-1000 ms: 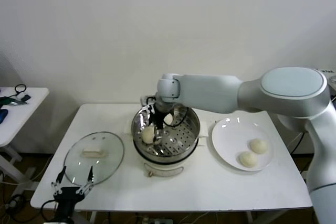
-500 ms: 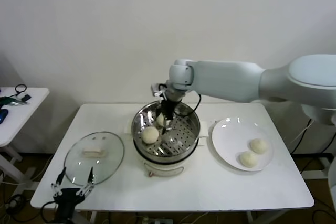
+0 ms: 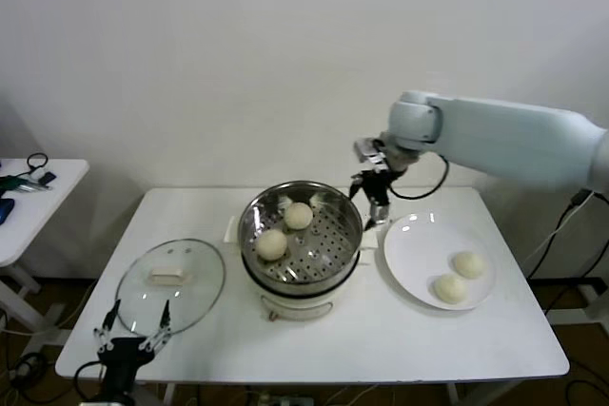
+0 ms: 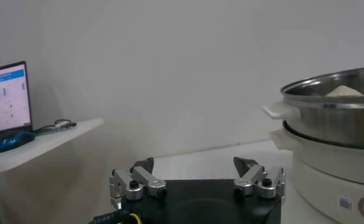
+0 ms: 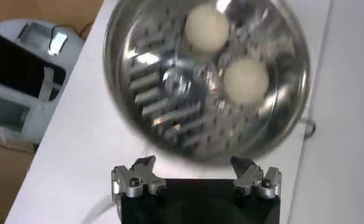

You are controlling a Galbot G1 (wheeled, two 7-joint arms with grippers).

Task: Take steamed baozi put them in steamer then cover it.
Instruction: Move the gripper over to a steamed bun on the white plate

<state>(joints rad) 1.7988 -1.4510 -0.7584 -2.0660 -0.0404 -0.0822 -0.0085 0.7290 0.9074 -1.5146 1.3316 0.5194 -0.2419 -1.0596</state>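
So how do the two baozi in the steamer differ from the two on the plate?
The steamer baozi sit on the perforated tray of the steamer, already moved; the plate baozi lie on the flat white plate, still waiting. All four are alike: round, cream-white, smooth.

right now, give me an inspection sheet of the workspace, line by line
surface: white table, things spread along it.
steamer: steamer mid-table, uncovered, two steamed baozi on its perforated tray.
plate: white plate on the steamer's right holds two more baozi.
cover: cover lies flat on the table left of the steamer, handle up.
clutter: nothing seen on the main table.
grippers: right gripper open and empty, above the gap between steamer and plate; left gripper open, parked at the table's near-left edge.
cables: black cable loops off the right wrist.
surroundings: side table at left with small items; plain white wall behind.
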